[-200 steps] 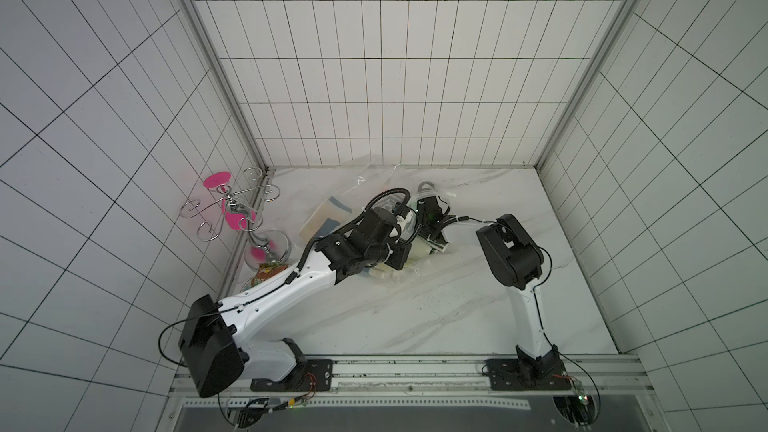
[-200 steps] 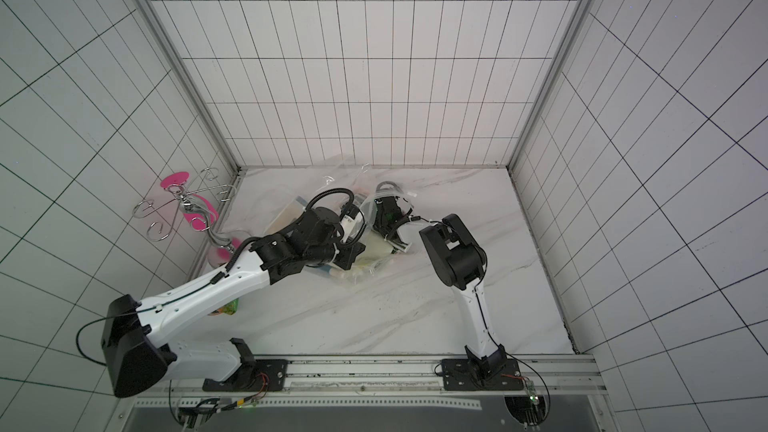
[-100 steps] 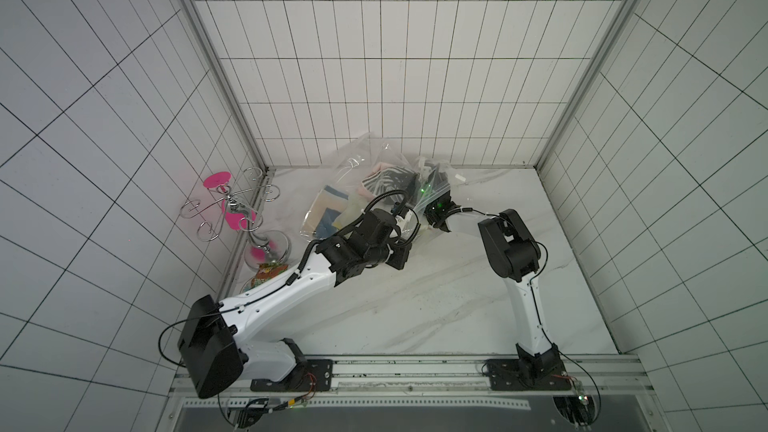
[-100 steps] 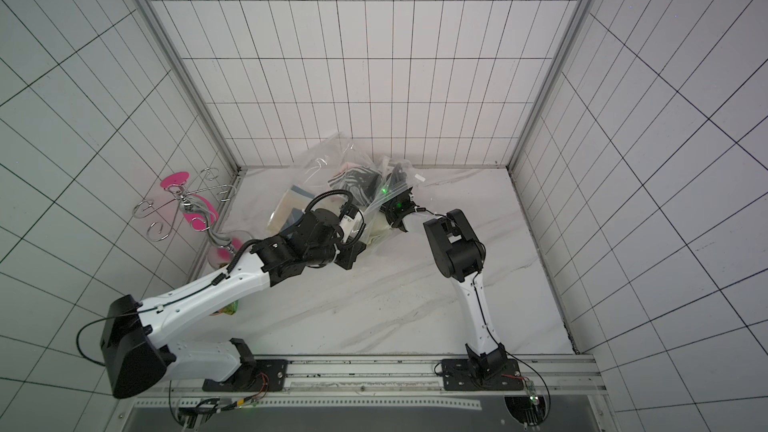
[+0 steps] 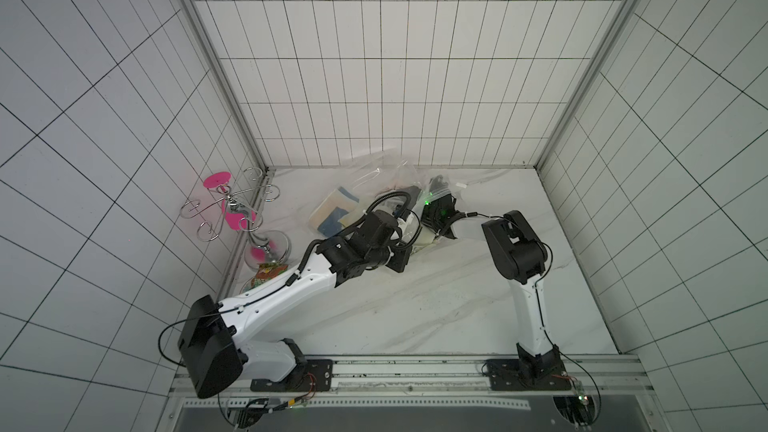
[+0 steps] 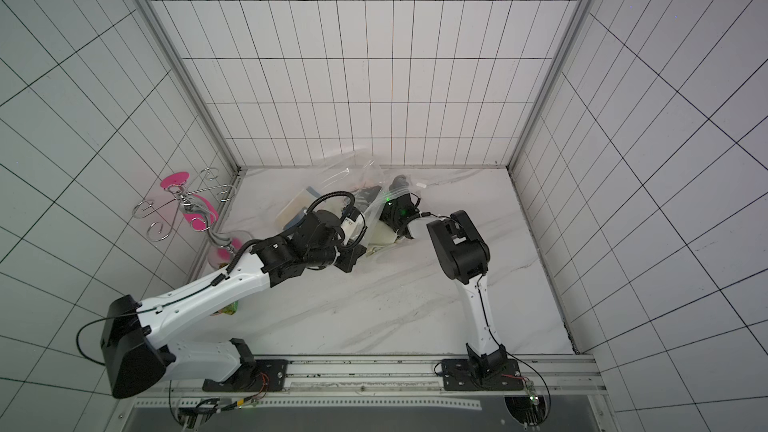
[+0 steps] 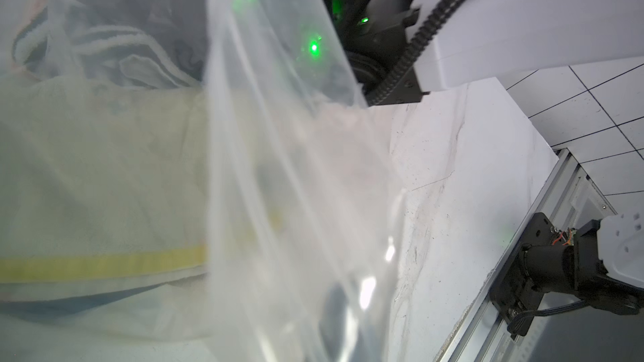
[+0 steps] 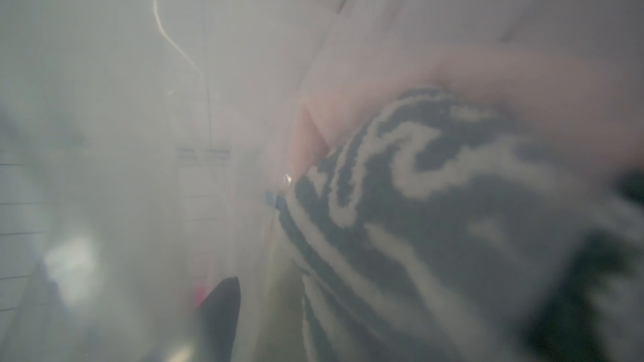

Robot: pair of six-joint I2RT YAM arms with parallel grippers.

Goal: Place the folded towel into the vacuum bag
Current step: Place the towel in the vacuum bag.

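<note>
The white marbled table [image 5: 457,305] takes up the floor of the tiled cell. The left arm [image 5: 282,292] is stretched from the front rail towards the middle of the back. The right arm [image 5: 528,297] is raised and bent, and its wrist is turned in towards the same spot.

The vacuum bag [image 5: 374,176] is found at the back of the table, left of the middle. It is crumpled and heaped up against the rear wall, and both wrists are met by its clear film, as is seen in both top views.

A cream towel with a yellow stripe [image 7: 104,175] is seen through the film beside the left wrist. A folded blue and cream towel [image 5: 336,209] is seen through the bag further left. A dark patterned towel [image 8: 453,221] and a pink cloth [image 8: 453,74] are seen blurred behind the plastic.

A wire stand [image 5: 230,201] with pink discs is placed in the left corner, and a bright snack packet [image 5: 268,280] is laid at its foot.

The left jaws are closed. What is pinched between them is hidden. The right jaws are veiled by film, and they are opening.
</note>
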